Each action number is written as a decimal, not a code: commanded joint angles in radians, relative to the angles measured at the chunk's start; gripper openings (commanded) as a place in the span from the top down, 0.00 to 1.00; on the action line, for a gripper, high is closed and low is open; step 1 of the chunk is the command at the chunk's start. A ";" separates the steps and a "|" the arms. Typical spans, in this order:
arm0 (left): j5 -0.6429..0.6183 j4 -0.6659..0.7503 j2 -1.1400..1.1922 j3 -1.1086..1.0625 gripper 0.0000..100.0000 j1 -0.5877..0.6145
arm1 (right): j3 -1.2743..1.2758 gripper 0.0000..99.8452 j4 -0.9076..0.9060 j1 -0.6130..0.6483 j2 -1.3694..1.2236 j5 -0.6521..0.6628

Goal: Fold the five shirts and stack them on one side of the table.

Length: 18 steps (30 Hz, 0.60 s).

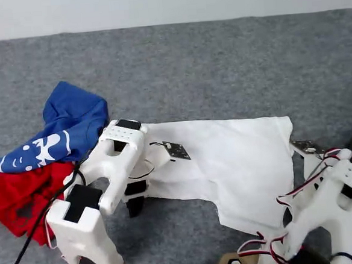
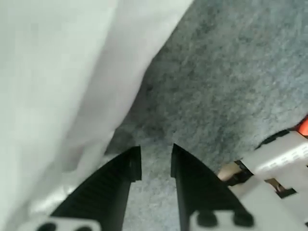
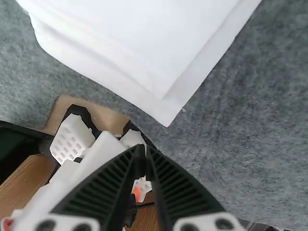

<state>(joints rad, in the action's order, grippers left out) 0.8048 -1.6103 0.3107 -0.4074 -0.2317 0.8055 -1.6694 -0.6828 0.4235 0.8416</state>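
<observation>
A white shirt (image 1: pixel 226 158) lies flat in the middle of the grey table (image 1: pixel 219 62). Its near edge looks doubled over, with layers one on top of the other. Off to one side, a blue shirt (image 1: pixel 72 121) and a red shirt (image 1: pixel 20 194) sit in a messy heap. The blue one lies partly on the red one, and neither is folded.

The left gripper (image 2: pixel 155 163) hangs low over the bare grey cloth, just beside the white shirt's edge. Its two black fingers (image 2: pixel 120 180) are a little apart, and there is nothing between them (just a thin gap with table showing through).

The right gripper (image 3: pixel 144 153) is near the shirt's front corner, on the other side, but not touching it. Its fingers are pressed together and hold nothing.
</observation>
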 commanded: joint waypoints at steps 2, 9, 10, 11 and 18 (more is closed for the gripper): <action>0.009 -0.075 -0.055 0.074 0.89 -0.009 | -0.048 0.99 -0.004 -0.004 0.036 -0.005; 0.000 -0.143 -0.057 0.157 0.93 -0.074 | -0.048 0.99 -0.010 -0.008 0.036 -0.005; -0.012 -0.143 -0.061 0.159 0.93 -0.083 | -0.048 0.99 -0.013 -0.008 0.036 -0.005; -0.028 -0.143 -0.074 0.159 0.93 -0.097 | -0.048 0.99 -0.013 -0.010 0.036 -0.005; -0.098 -0.140 -0.315 0.120 0.93 -0.186 | -0.048 0.99 -0.010 -0.010 0.036 -0.005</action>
<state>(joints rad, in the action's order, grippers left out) 0.7327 -1.7162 0.1404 -0.2846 -0.3928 0.8055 -1.6694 -0.6828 0.4235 0.8416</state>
